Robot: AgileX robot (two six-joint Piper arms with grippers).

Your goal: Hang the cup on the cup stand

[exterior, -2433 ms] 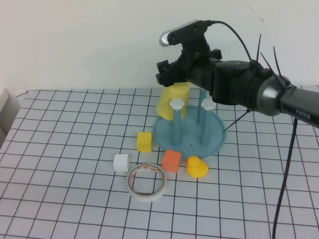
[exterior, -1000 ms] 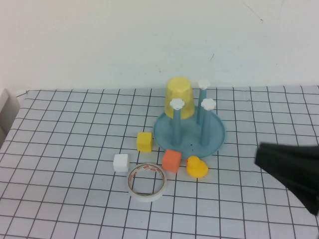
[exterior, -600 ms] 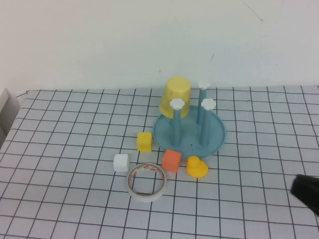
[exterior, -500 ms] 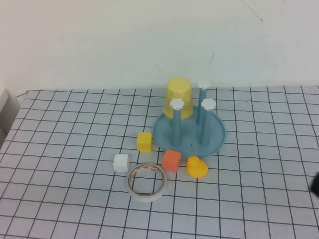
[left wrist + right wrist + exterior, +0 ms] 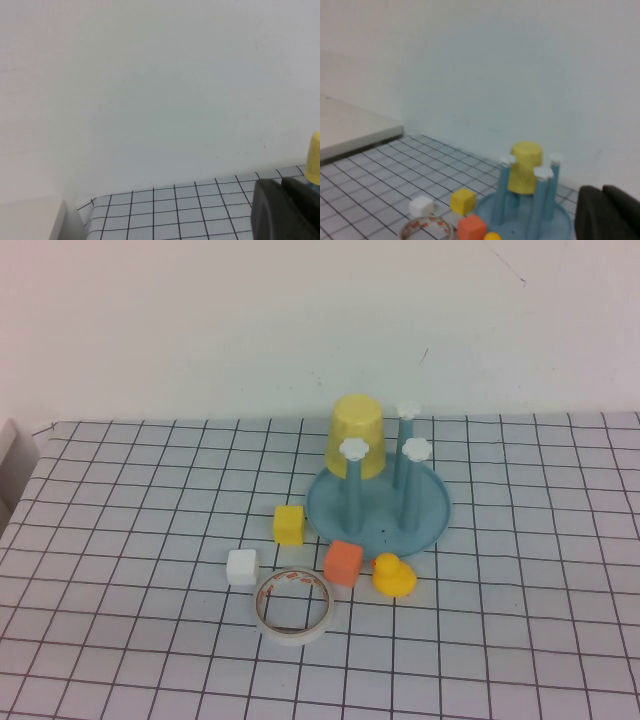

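Observation:
The yellow cup (image 5: 358, 435) hangs upside down over the rear left post of the light blue cup stand (image 5: 432, 518), free of any gripper. The other three posts show their white flower caps. Neither arm shows in the high view. In the right wrist view the cup (image 5: 525, 172) and the stand (image 5: 485, 206) lie ahead, and my right gripper (image 5: 602, 191) is shut and empty, well back from them. In the left wrist view my left gripper (image 5: 281, 183) is shut and empty, with an edge of the cup (image 5: 315, 160) beyond it.
In front of the stand lie a yellow cube (image 5: 289, 524), a white cube (image 5: 242, 567), an orange cube (image 5: 343, 563), a yellow rubber duck (image 5: 394, 575) and a tape roll (image 5: 294, 605). A beige box (image 5: 12, 465) stands at the table's left edge.
My right arm let go of the cup over the post, drew back toward the lower right and left the high view. The cup stays on the post.

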